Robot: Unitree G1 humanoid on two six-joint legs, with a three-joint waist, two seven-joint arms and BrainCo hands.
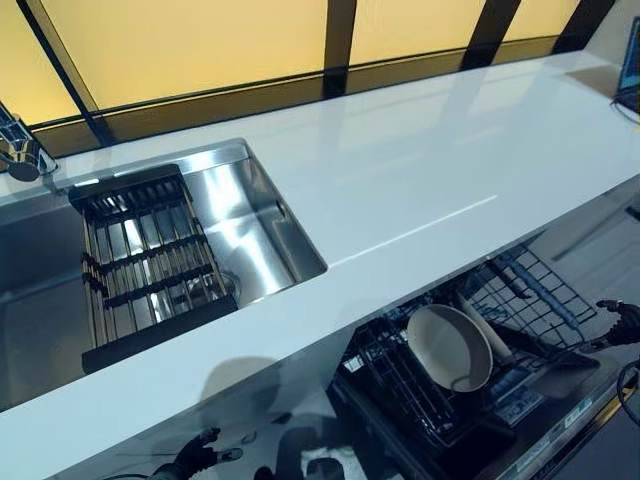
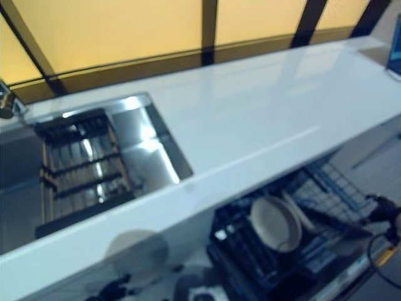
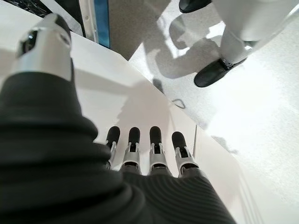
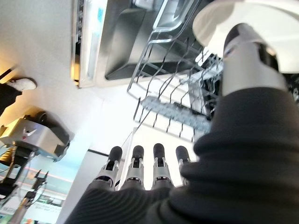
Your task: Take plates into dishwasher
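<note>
while both our hands hang empty with straight fingers, the plates point(image 1: 449, 347) already stand on edge in the dishwasher rack point(image 1: 520, 290), nearer our right hand point(image 1: 622, 322) than our left hand point(image 1: 196, 456).

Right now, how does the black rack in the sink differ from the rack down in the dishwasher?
The sink rack lies flat across the steel sink and holds nothing; the dishwasher rack sits lower, pulled out under the white counter, and holds round beige plates standing on edge. The sink rack is plain parallel bars; the dishwasher rack is a wire grid basket. Both are dark.
</note>
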